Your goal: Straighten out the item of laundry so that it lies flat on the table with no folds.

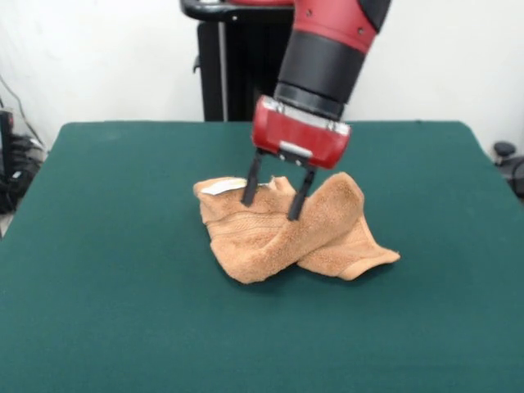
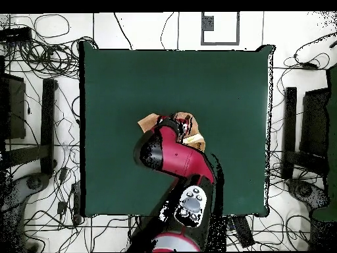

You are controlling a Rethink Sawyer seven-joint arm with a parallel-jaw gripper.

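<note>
The item of laundry [image 1: 282, 229] is an orange-tan towel, crumpled in a twisted heap near the middle of the green table [image 1: 98, 246]. A thick fold rises on its right side, and a white label [image 1: 219, 187] shows at its far left corner. My gripper [image 1: 270, 208] stands over the heap's top, open, with both black fingertips [image 1: 247, 199] in the air above the cloth and nothing clamped between them. From overhead, the red arm [image 2: 172, 151] covers most of the towel [image 2: 148, 123], and only its edges show on the table [image 2: 131, 79].
Green felt surrounds the towel on all sides, with wide margins to every table edge. Tangled cables [image 2: 52, 53] and dark equipment [image 2: 20, 125] lie on the floor around the table.
</note>
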